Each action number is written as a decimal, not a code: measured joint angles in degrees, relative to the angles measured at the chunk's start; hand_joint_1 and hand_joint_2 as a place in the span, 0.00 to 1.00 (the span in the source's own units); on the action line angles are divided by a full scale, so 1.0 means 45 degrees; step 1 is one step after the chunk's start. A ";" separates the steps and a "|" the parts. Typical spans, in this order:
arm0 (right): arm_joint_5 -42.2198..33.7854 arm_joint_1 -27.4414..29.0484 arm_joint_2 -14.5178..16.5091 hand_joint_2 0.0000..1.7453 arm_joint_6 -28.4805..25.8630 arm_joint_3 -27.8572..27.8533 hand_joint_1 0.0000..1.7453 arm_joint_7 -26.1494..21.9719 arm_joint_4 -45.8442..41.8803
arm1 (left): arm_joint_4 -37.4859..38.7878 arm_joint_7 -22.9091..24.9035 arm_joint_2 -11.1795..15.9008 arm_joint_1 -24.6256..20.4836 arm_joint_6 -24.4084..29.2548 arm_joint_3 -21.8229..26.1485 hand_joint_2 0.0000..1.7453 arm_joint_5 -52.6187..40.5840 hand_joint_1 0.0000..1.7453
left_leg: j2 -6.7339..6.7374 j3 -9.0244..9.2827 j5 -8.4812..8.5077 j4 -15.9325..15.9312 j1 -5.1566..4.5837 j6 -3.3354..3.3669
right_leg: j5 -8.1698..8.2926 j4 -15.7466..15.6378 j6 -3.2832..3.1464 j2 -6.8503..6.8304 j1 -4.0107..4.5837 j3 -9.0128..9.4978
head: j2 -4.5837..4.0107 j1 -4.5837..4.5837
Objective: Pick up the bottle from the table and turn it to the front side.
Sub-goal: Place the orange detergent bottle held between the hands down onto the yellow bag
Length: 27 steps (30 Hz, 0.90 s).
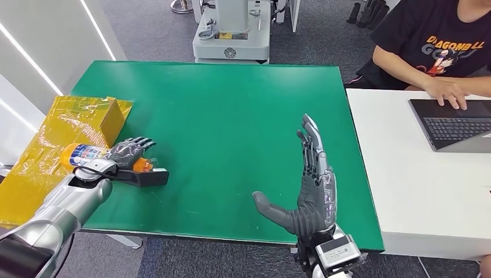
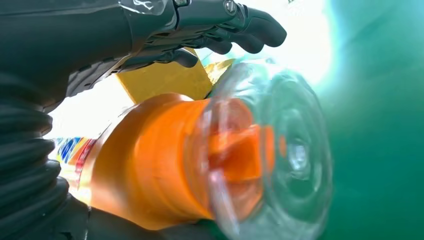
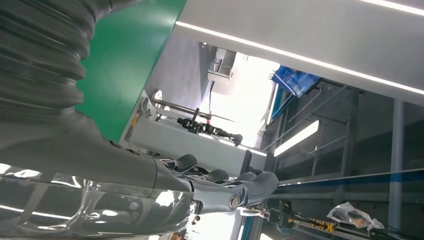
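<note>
Open over the bottle (image 1: 87, 155), the left hand (image 1: 128, 153) lies at the left edge of the green table (image 1: 231, 116), fingers extended over the bottle's middle. Bottle lies on its side, orange liquid inside, blue-and-white label toward the yellow plastic sheet (image 1: 40, 156), on which a yellow box (image 1: 110, 119) stands just behind the hand. A black block (image 1: 147, 176) sits against the hand on the table side; whether it touches the bottle cannot be made out. In the left wrist view the bottle (image 2: 200, 160) is close up, clear cap blurred, fingers (image 2: 240, 30) arched over it.

Right hand (image 1: 312, 185) stands edge-up above the table's near right part, fingers straight and apart, thumb out, nothing in it. Right wrist view: fingers (image 3: 250, 182) extended against the room.

A person (image 1: 440, 46) sits at the white table (image 1: 405, 191), hand on a laptop (image 1: 451, 124).
</note>
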 joint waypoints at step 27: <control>0.0118 0.0520 0.0000 1.00 -0.0015 -0.0079 0.00 -0.0137 -0.0055 | -0.2634 -0.2053 0.1628 0.3378 0.2645 0.3208 1.00 0.1256 0.00 | 0.0018 -0.0004 -0.0007 -0.0002 0.0000 -0.0010 | -0.0013 -0.0003 -0.0017 0.0020 0.0000 -0.0019 | 0.0000 -0.0002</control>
